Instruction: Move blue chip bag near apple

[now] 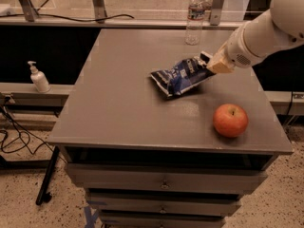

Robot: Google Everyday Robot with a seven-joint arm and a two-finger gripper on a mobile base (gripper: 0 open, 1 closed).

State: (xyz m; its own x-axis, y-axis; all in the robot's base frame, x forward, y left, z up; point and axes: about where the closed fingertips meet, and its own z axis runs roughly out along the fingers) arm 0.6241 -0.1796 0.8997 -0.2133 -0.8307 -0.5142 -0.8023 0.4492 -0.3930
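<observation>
The blue chip bag (pixel 182 76) is a crumpled dark blue foil bag with white lettering, in the middle right of the grey cabinet top (pixel 123 99). My gripper (pixel 207 64) comes in from the upper right and is shut on the bag's right end, holding it just above or on the surface. The apple (pixel 230 120) is red-orange with a short stem and sits near the front right corner, about one bag's width below and right of the bag.
A clear water bottle (pixel 194 17) stands at the back edge of the cabinet top. A white soap dispenser (pixel 38 77) stands on a ledge to the left. Cables (pixel 14 137) lie on the floor at left. Drawers (pixel 164 182) are below the top.
</observation>
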